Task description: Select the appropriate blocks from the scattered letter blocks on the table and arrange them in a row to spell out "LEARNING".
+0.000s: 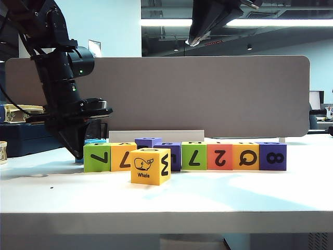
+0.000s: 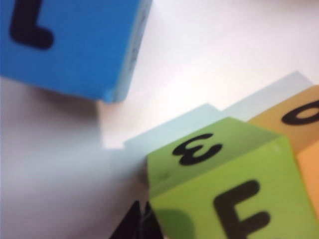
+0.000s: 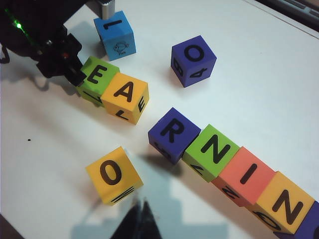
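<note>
Letter blocks stand in a broken row on the white table [image 1: 47, 192]. From above they read green E [image 3: 97, 77], orange A [image 3: 124, 97], a gap, then purple R [image 3: 173, 134], green N [image 3: 213, 152], red I [image 3: 245, 175] and orange N [image 3: 281, 201]. My left gripper [image 1: 78, 152] is shut and empty, its tips [image 2: 144, 215] low against the outer side of the green E block [image 2: 234, 194]. A blue block [image 2: 70, 45] lies just behind it. My right gripper [image 3: 141, 211] is shut and empty, high above the table [image 1: 192, 40].
A yellow whale block [image 1: 150, 165] stands loose in front of the row. A purple block [image 3: 193, 59] sits behind it. Another purple block [image 1: 272, 155] ends the row on the right. The grey-brown partition [image 1: 208, 94] closes off the back.
</note>
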`<state>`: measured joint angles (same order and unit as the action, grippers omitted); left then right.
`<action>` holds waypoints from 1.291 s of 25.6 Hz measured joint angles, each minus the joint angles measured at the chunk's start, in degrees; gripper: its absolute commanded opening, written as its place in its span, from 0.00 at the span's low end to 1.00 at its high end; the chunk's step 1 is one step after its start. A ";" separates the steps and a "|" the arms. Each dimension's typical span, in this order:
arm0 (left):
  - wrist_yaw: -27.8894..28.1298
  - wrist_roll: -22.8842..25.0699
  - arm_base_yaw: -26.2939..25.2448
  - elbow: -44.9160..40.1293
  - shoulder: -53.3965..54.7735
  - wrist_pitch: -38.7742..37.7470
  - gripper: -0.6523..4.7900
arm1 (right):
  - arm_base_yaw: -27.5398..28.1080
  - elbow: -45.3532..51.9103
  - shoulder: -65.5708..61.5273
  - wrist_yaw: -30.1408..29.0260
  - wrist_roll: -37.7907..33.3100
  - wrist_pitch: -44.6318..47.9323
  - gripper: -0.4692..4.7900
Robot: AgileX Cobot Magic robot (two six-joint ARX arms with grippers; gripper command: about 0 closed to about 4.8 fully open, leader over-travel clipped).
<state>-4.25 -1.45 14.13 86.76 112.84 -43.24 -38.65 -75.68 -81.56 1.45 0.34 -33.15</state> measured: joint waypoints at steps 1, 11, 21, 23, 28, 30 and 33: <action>-0.37 0.37 0.00 0.00 0.17 0.44 0.11 | 0.00 0.00 0.00 0.00 0.00 -0.15 0.09; -2.45 3.63 0.09 0.28 3.56 4.72 0.11 | -0.02 0.00 0.00 0.00 0.00 -1.03 0.09; -4.17 7.04 3.76 0.24 4.20 9.01 0.11 | -0.09 0.00 0.00 0.00 0.00 -1.90 0.09; -4.24 7.13 3.93 0.24 4.28 9.40 0.11 | -0.09 0.00 0.00 0.00 0.00 -2.36 0.09; -3.61 7.02 3.72 0.24 4.61 9.81 0.11 | -0.20 0.00 0.00 0.00 0.00 -2.75 0.09; 0.00 7.04 3.89 0.28 4.61 10.03 0.11 | -0.20 0.00 0.00 0.00 0.00 -2.75 0.09; 2.56 7.02 3.93 0.31 4.26 9.33 0.11 | -0.20 0.00 0.00 0.00 0.00 -2.75 0.09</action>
<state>-1.69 5.56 18.06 87.07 117.10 -33.91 -38.85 -75.68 -81.56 1.45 0.34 -35.90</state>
